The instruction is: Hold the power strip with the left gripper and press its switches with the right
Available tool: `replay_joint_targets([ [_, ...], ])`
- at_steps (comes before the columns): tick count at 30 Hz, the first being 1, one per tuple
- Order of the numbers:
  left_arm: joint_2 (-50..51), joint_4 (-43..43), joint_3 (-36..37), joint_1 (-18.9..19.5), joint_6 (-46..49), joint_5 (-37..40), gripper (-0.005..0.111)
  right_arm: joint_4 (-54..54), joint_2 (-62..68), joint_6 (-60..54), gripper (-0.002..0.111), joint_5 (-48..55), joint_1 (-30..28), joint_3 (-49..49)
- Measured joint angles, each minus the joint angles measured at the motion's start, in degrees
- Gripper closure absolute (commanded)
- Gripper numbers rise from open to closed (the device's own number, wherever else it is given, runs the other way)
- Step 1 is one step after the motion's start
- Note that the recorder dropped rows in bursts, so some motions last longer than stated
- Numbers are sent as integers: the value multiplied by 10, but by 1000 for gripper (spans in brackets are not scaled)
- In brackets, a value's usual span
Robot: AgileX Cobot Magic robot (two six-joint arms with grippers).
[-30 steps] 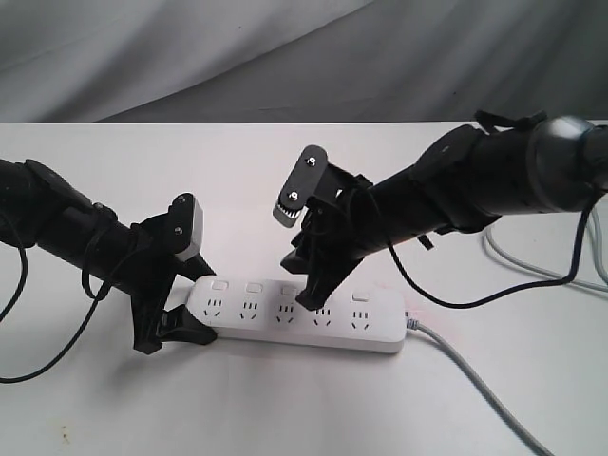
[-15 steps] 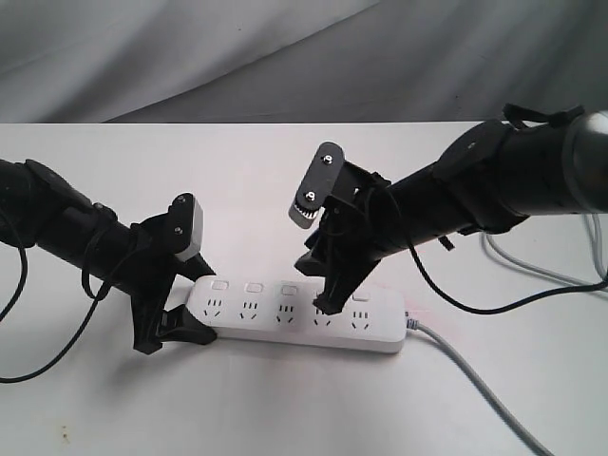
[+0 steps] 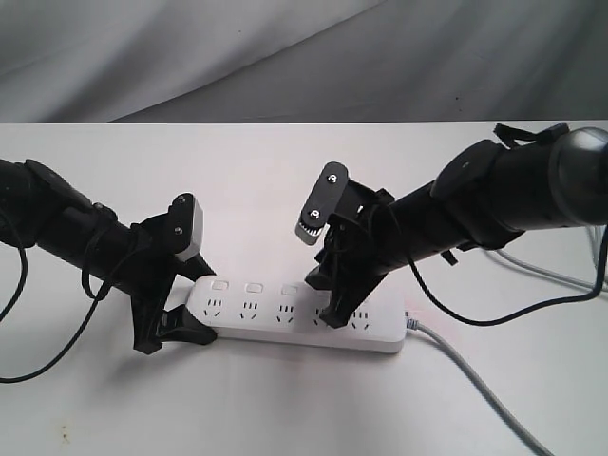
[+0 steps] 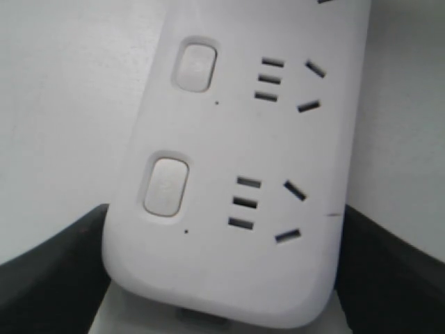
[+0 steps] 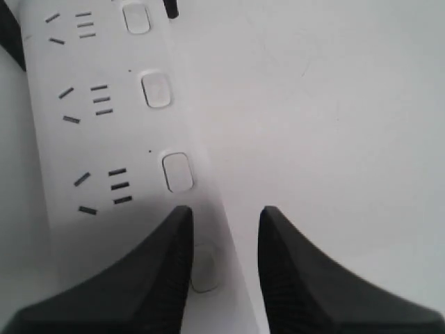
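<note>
The white power strip (image 3: 275,323) lies flat on the white table, its grey cord (image 3: 475,380) leaving the right end. My left gripper (image 3: 193,318) is shut on its left end; the left wrist view shows the power strip (image 4: 229,139) held between both black fingers (image 4: 62,257), with two switches (image 4: 166,186) in sight. My right gripper (image 3: 332,318) points down onto the strip near the fourth socket. In the right wrist view the right gripper (image 5: 222,216) has its fingers a narrow gap apart, empty, one finger beside a switch (image 5: 204,264), the other over the table. Three more switches (image 5: 177,172) run ahead of it.
Loose grey cables (image 3: 532,266) lie on the table at the right, under the right arm. A thin black cable (image 3: 19,285) hangs from the left arm. A grey cloth backdrop (image 3: 285,57) rises behind the table's far edge.
My right gripper has slid to the right along the strip and dropped lower, from above the third socket to the fourth. The left gripper and the strip have stayed put.
</note>
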Motion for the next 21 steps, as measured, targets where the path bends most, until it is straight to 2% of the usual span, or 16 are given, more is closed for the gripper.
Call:
replay_joint_targets([
  [21, 0, 0, 0, 0, 0, 0, 56, -1, 3, -11, 78, -51, 0, 21],
])
